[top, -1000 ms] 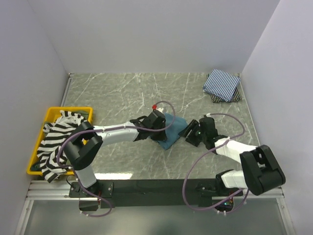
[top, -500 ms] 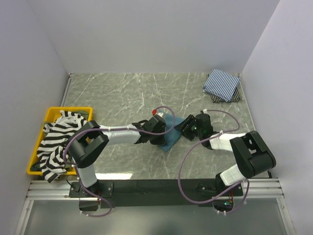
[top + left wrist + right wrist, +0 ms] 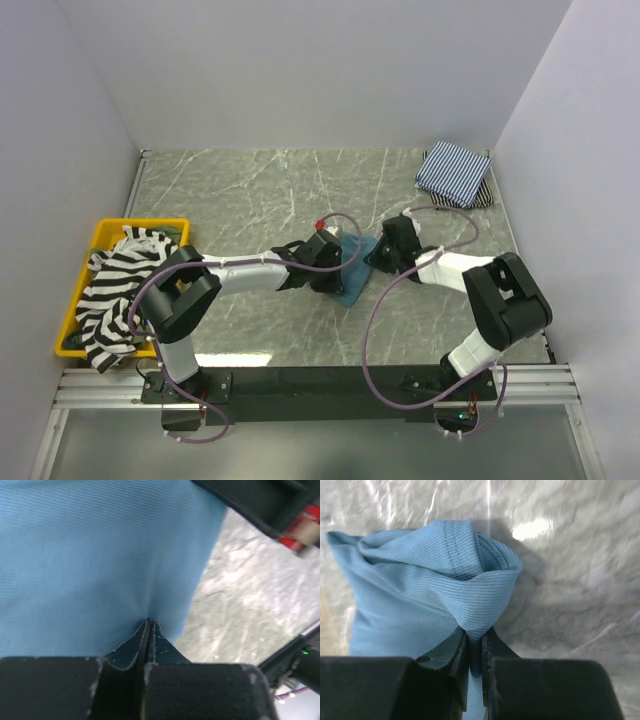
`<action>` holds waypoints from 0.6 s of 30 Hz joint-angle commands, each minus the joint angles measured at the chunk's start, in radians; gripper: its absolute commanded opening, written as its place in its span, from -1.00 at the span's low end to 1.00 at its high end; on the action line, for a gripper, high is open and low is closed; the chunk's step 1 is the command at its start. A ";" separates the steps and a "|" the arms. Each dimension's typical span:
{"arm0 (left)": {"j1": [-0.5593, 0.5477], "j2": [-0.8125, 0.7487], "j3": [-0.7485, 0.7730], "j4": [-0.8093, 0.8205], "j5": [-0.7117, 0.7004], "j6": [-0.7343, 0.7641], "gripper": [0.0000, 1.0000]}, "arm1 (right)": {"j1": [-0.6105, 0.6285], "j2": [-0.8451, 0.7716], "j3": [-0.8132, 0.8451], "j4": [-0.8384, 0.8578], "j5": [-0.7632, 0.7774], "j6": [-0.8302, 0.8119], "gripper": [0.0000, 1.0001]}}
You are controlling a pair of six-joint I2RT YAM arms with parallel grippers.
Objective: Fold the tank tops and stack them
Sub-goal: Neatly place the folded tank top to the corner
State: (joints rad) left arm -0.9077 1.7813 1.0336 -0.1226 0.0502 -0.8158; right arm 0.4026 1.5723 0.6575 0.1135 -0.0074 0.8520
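The teal-blue tank top [image 3: 350, 288] is found near the middle of the desk [image 3: 250, 190], bunched into a small heap between the two arms, which meet over it from left and right. From above, most of it is covered by the wrists and only its near edge and a strip on its far side are shown.

The left claw [image 3: 148, 626] is closed completely, its two fingers pressed flat together. The blue cloth is drawn into a small pucker right at the tips, so a thin pinch of the fabric is taken to be held there. Beyond the cloth, to the right in that view, grey marbled desk is seen.

The right claw [image 3: 476, 636] is narrowed onto a thick fold of the same top: ribbed blue fabric is seen squeezed between the fingers, and a hemmed edge is curled over just above the grip. The rest of the garment is spread to the left of the fingers, resting on the desk.

The black-and-white striped tank top [image 3: 110, 295] is heaped in the yellow bin [image 3: 140, 223] at the left edge of the desk and is draped over the bin's near rim. The pinstriped tank top [image 3: 453, 170] is laid folded in the far right corner, on top of a darker folded piece [image 3: 478, 200] whose colour cannot be told. Both are well apart from the claws.
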 commanded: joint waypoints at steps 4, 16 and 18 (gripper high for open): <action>0.055 -0.169 0.109 -0.098 -0.003 -0.003 -0.87 | 0.007 0.103 0.288 -0.308 0.233 -0.217 -1.00; 0.254 -0.516 0.030 -0.235 0.043 0.096 -0.78 | -0.004 0.531 1.044 -0.693 0.576 -0.559 -1.00; 0.283 -0.552 0.007 -0.256 0.057 0.121 -0.78 | -0.007 0.620 1.134 -0.722 0.651 -0.628 -1.00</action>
State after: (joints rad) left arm -0.6479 1.2640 1.0733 -0.3134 0.0685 -0.7544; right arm 0.4076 2.1223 1.6611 -0.4911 0.4622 0.3687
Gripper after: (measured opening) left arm 0.111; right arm 0.151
